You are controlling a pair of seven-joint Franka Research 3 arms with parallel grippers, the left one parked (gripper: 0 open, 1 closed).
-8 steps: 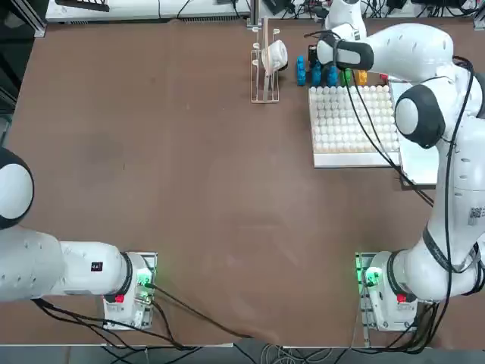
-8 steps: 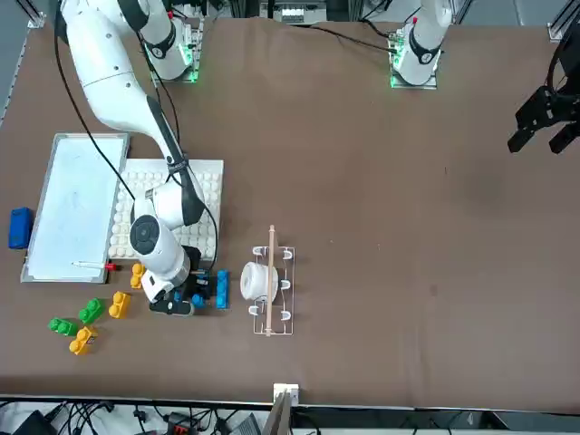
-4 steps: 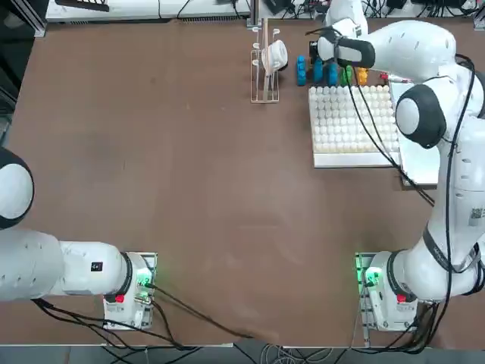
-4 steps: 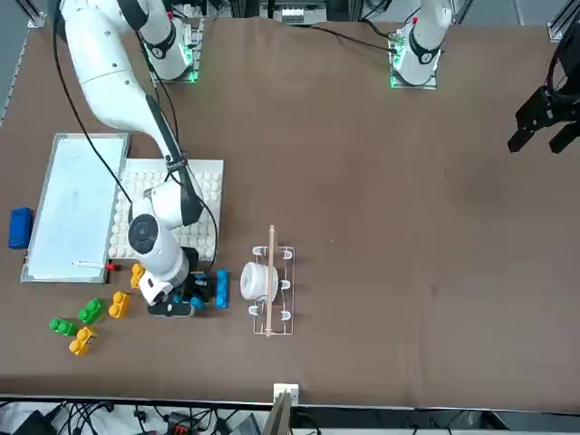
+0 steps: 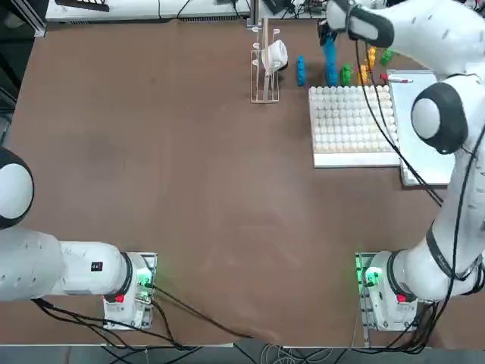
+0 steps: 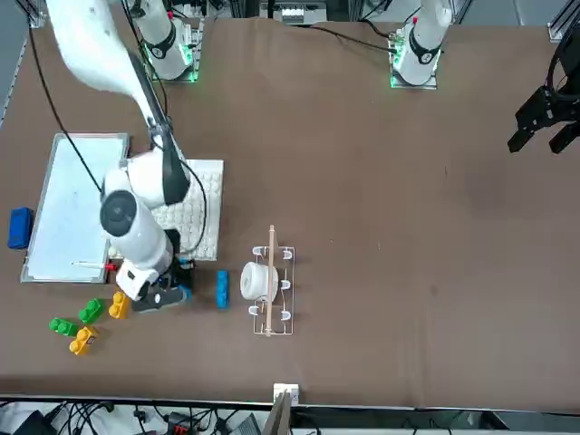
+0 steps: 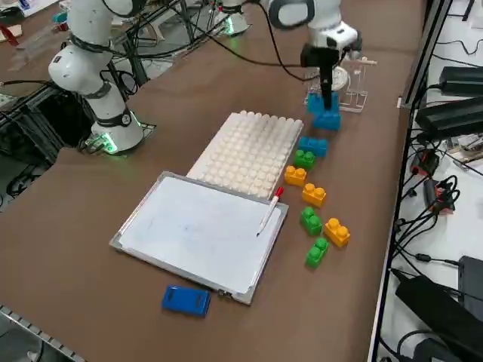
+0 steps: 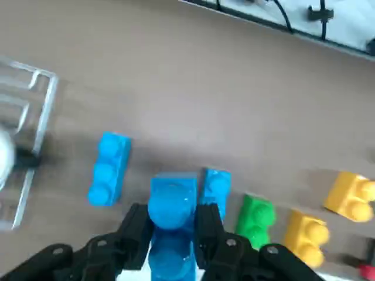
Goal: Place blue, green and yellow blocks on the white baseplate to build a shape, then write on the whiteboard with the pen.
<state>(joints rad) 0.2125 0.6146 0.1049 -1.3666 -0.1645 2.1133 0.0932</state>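
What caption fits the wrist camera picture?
Right gripper holding a blue brick above more blue, green and yellow bricks on the brown table.

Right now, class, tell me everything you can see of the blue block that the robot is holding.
The blue block is a bright blue, glossy plastic brick with round studs. The right end effector is shut on it, one dark finger pressing each long side. It hangs clear of the brown table, above the loose bricks beyond the baseplate. Directly beneath it lie another blue brick and a green one. It touches only the fingers.
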